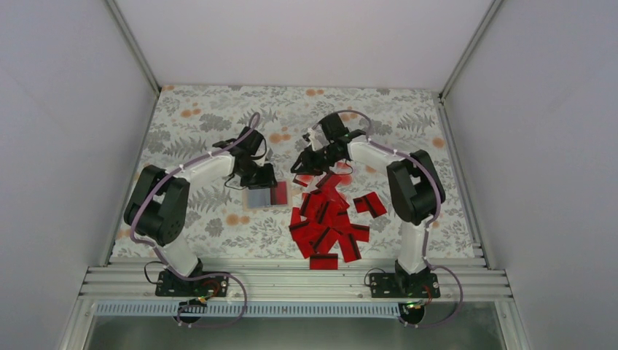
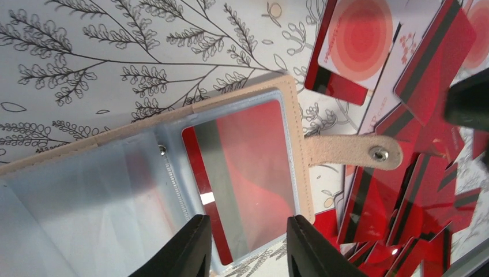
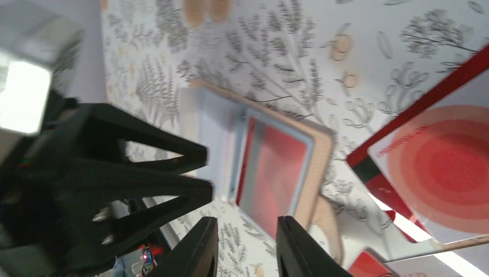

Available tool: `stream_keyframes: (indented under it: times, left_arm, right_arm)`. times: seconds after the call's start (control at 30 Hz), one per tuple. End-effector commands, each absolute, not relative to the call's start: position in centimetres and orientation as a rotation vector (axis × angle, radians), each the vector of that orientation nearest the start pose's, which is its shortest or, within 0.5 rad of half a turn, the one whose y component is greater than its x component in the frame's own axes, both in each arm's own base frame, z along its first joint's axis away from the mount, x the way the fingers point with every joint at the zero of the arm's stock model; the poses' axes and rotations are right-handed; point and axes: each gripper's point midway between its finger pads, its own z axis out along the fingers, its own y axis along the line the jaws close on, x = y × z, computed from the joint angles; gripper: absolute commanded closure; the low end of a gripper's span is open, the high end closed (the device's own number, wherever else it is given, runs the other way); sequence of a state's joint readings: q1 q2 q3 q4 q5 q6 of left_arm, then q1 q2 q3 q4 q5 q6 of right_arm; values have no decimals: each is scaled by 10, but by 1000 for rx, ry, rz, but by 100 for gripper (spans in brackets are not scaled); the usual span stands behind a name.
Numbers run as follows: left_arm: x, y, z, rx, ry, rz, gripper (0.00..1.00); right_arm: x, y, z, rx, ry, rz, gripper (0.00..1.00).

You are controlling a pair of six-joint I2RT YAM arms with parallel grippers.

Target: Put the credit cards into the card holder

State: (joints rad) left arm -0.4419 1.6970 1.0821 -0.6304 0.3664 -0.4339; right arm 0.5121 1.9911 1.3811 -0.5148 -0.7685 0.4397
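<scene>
The tan card holder (image 1: 260, 197) lies open on the flowered cloth, its clear sleeves up. One red credit card (image 2: 242, 173) with a dark stripe sits inside the right sleeve, and the snap strap (image 2: 352, 151) points toward the pile. My left gripper (image 2: 248, 234) hovers over that sleeve's far edge, open, with nothing between its fingers. My right gripper (image 3: 245, 242) hangs open just right of the holder (image 3: 314, 167), also holding nothing. Several loose red credit cards (image 1: 328, 222) are heaped to the right, and a pale-faced one with a red blot (image 3: 444, 167) lies close to the holder.
The two grippers (image 1: 261, 181) (image 1: 300, 169) are close together over the cloth's middle. The left arm's black fingers (image 3: 167, 173) fill the left side of the right wrist view. White walls enclose the cloth on three sides, and an aluminium rail (image 1: 291, 281) runs along the near edge.
</scene>
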Motion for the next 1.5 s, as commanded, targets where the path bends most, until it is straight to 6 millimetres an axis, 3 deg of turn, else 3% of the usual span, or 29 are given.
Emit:
stream_keyframes:
  times: [0.0,0.27,0.4,0.7,0.97,1.47]
  left_arm:
    - [295,-210,57,131,2926,-689,69]
    - [289,-208,39,173,2955,-681,90]
    - [285,-207,30,195,2969,-674,97]
    - [278,-202,10,216,2999,-641,98]
    - [273,-197,-4,239,3022,-613,98]
    - [271,-198,-2,229,3019,-633,98]
  right_arm:
    - [314,340,108,-387,2763,1437,71]
    - [287,360,68,-378,2892,1416,68]
    - [283,359,45,-341,2965,1350,68]
    - [275,347,15,-297,3045,1260,67]
    - [275,352,10,-278,3055,1294,67]
    - [277,365,35,-361,2984,1376,69]
